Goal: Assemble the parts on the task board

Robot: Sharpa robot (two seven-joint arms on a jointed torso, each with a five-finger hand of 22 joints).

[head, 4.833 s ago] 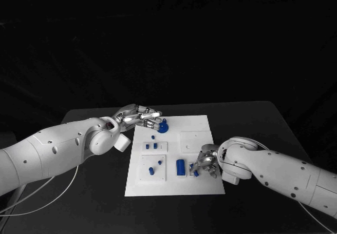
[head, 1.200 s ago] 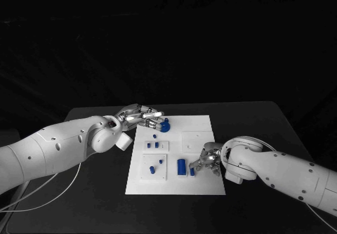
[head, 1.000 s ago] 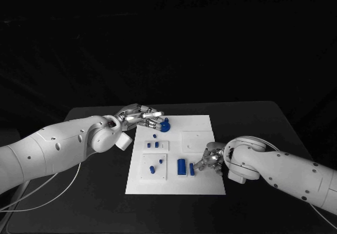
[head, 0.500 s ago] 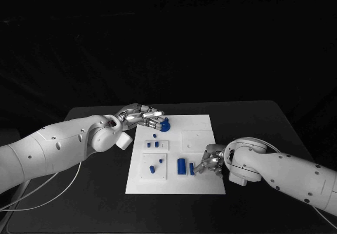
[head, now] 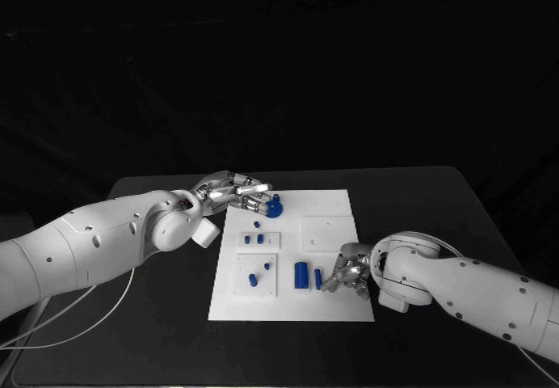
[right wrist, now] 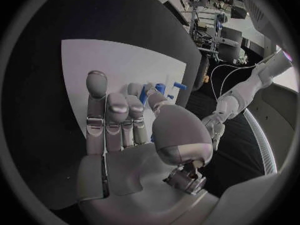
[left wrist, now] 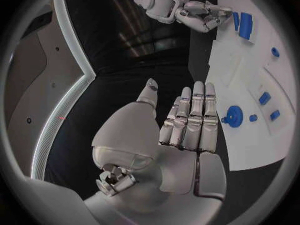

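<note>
The white task board [head: 332,206] lies mid-table with several small blue parts on it. A round blue part [head: 274,209] [left wrist: 234,116] stands near its far left corner. My left hand [head: 234,192] [left wrist: 187,122] hovers just beside that part, fingers straight and together, holding nothing. A blue block [head: 300,276] [left wrist: 245,25] and a slim blue bar [head: 318,280] [left wrist: 235,19] lie near the front. My right hand [head: 350,274] [right wrist: 122,117] sits at the board's right edge, beside the bar. Its fingers are curled and nothing is visibly in its grasp.
Small blue pieces [head: 255,239] sit in a raised square at the board's left, and others [head: 253,280] in the square below it. A bare raised square [head: 325,232] lies to the right. Black table [head: 419,202] surrounds the board.
My right hand has drawn back a little toward the board's front right, leaving the slim bar fully exposed. The left hand stays by the round part.
</note>
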